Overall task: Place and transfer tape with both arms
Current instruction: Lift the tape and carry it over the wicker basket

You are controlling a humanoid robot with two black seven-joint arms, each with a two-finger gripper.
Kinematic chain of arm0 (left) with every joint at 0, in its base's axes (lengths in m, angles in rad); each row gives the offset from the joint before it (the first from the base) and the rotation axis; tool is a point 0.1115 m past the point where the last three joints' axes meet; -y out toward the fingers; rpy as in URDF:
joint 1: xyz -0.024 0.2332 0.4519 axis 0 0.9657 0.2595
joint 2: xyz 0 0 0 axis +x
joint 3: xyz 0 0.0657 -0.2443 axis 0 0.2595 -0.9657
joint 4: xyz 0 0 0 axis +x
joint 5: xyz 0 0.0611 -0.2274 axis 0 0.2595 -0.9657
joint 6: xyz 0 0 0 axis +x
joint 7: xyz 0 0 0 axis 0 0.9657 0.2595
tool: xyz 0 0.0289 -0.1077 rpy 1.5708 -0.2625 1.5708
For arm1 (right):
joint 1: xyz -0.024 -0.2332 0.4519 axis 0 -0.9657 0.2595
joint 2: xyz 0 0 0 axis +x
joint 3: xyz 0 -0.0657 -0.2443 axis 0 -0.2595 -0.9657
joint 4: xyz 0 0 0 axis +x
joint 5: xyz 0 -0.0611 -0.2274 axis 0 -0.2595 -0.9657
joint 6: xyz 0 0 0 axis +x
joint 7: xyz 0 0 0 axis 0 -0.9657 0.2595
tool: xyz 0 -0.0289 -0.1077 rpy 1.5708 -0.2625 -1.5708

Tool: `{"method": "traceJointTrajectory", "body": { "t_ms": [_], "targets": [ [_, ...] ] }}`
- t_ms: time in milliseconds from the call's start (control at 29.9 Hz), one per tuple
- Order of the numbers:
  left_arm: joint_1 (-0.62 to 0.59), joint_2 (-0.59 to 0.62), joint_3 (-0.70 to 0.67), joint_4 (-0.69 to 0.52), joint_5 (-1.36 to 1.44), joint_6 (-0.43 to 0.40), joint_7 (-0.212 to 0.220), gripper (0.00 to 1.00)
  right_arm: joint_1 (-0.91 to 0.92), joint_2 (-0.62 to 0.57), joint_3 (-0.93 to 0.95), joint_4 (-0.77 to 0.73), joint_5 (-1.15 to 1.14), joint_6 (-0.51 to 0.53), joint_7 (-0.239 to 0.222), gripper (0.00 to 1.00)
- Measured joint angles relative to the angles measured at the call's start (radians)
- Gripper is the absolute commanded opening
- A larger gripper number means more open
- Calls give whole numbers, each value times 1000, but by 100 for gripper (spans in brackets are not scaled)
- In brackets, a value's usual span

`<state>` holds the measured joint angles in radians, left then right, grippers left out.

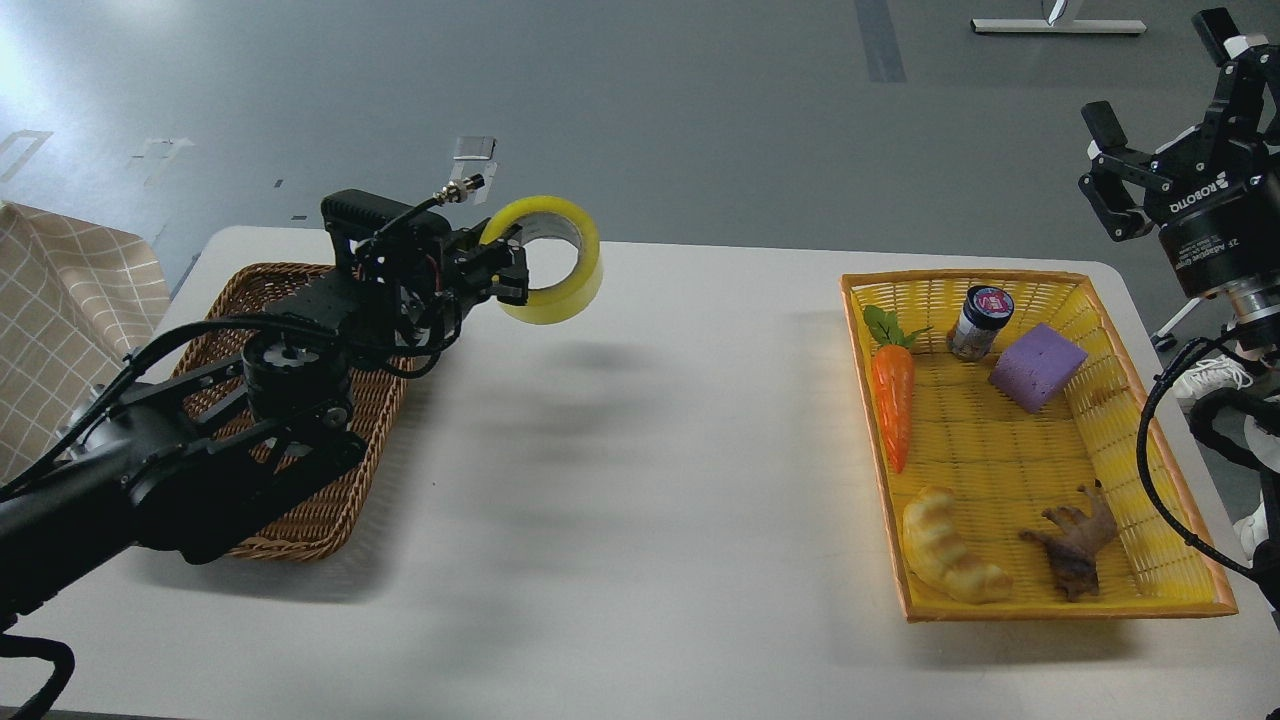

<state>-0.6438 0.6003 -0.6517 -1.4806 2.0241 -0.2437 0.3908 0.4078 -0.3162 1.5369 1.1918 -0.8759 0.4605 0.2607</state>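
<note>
The tape (556, 262), a yellow translucent roll with a grey-white core, hangs in the air above the table's far left part. My left gripper (508, 268) is shut on the roll's near wall, one finger inside the core, and holds it high, just right of the brown wicker basket (230, 300). My left arm crosses over that basket and hides much of it. My right gripper (1165, 115) is raised off the table's far right corner, fingers spread wide apart and holding nothing.
A yellow basket (1150, 590) on the right holds a toy carrot (893, 390), a small jar (980, 322), a purple block (1040, 366), a yellow croissant toy (950, 560) and a brown animal figure (1075, 545). A checked cloth (60, 310) lies at the left edge.
</note>
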Motion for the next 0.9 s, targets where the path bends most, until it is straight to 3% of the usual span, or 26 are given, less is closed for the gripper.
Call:
{"method": "traceJointTrajectory", "body": {
  "t_ms": [167, 368, 902],
  "targets": [
    [7, 166, -3, -37, -78, 5, -9, 12, -3, 2, -1, 2, 0, 0, 0, 100],
    [46, 280, 4, -39, -103, 26, -22, 13, -9, 2, -13, 2, 1, 0, -1, 100],
    [189, 351, 2, -16, -148, 95, -50, 14, -17, -5, -15, 3, 2, 0, -1, 100]
  ]
}}
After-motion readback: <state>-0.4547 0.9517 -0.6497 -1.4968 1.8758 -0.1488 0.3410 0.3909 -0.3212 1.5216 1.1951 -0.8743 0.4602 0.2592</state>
